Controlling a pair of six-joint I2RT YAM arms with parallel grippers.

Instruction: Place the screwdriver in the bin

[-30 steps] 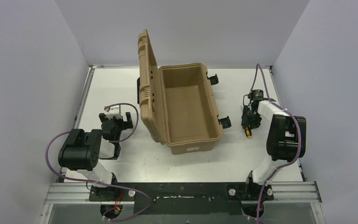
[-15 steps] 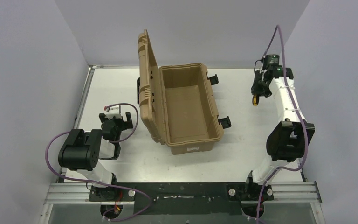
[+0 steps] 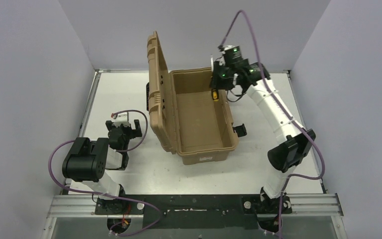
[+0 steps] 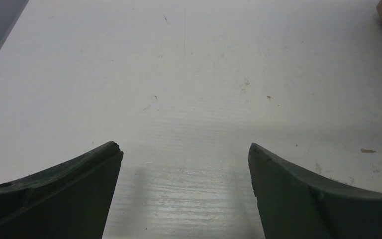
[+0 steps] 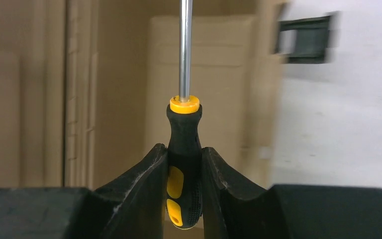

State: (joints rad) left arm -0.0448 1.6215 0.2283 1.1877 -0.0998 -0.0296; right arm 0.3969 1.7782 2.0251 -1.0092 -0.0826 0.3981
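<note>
While the right gripper (image 5: 184, 152) hung over the far right rim of the bin (image 3: 205, 155), its jaws were clamped on the screwdriver (image 5: 183, 127) at the black-and-yellow handle, with the shaft pointing away from the wrist. The handle looked rubbery and grippy, the shaft thin, stiff steel. I judged the tool light and rigid, so the handle was the proper hold. Whether it was fully inside the rim line was unclear from above. The left gripper (image 4: 185, 149) stood spread and empty over the table (image 4: 179, 74).

The bin (image 3: 195, 154) at frame centre lies open upward; its raised lid (image 3: 154, 89) walls off the left side.
</note>
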